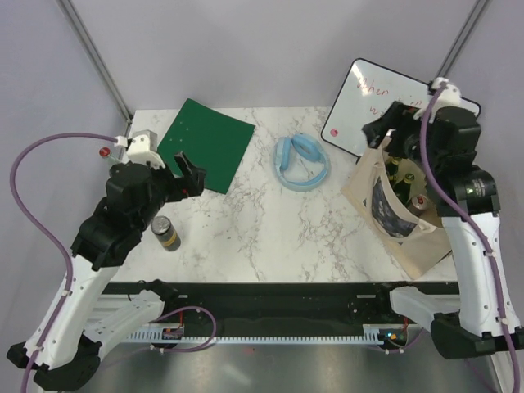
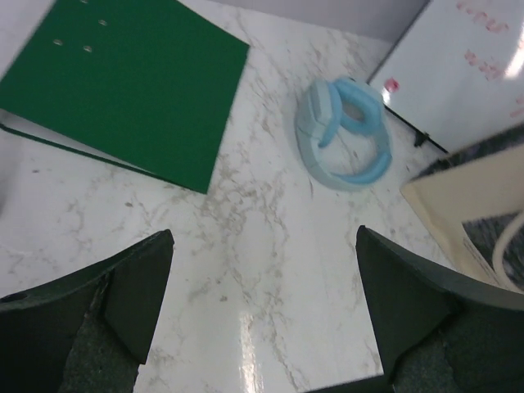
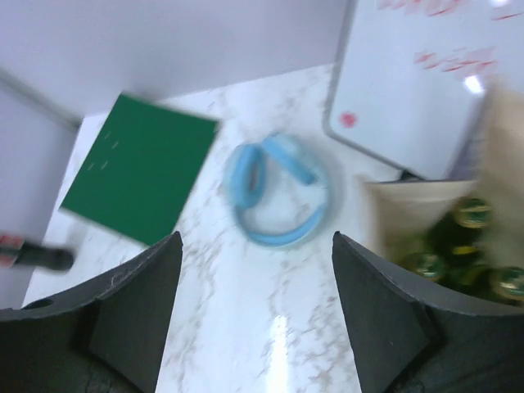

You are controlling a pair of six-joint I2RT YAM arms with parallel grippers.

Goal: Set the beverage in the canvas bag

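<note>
Beverage: 1 small dark can [image 1: 166, 233], upright beside the left arm; probably rigid, light, slick, so grip mid-body.
Bag [image 1: 378, 190]: far right, mouth open.
Jaws: left gripper [image 1: 190, 170] and right gripper [image 3: 255, 237] both spread, empty.

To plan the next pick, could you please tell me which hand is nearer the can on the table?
Left. The left hand hovers just beyond the can; the right hand is far across, over the canvas bag.
</note>
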